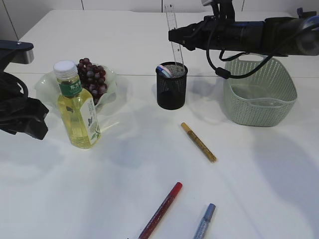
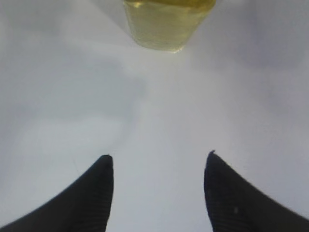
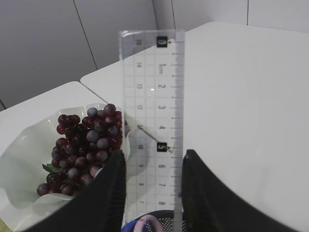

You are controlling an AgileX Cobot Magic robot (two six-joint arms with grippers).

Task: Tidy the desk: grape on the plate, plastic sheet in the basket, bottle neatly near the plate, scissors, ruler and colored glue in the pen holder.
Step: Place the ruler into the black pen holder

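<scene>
Transparent ruler (image 3: 153, 116) stands upright between my right tool's (image 3: 152, 166) jaws, pinched, its lower end inside the pen holder (image 1: 172, 85) directly beneath. Next I release it. Left tool (image 2: 158, 159) hangs spread, bottle (image 2: 168, 21) ahead.

The right arm reaches in horizontally from the right edge of the exterior view, its black links and looping cable held high above the table, with the right gripper (image 1: 175, 36) pointing left at the arm's tip. In the right wrist view its two black fingers (image 3: 108, 193) stand on either side of a clear ruler (image 3: 153, 121), their inner edges against the ruler's sides. The left arm sits low at the left edge of the exterior view, and the left gripper (image 2: 158, 159) hangs over the table with its jaws spread apart and nothing between them.
</scene>
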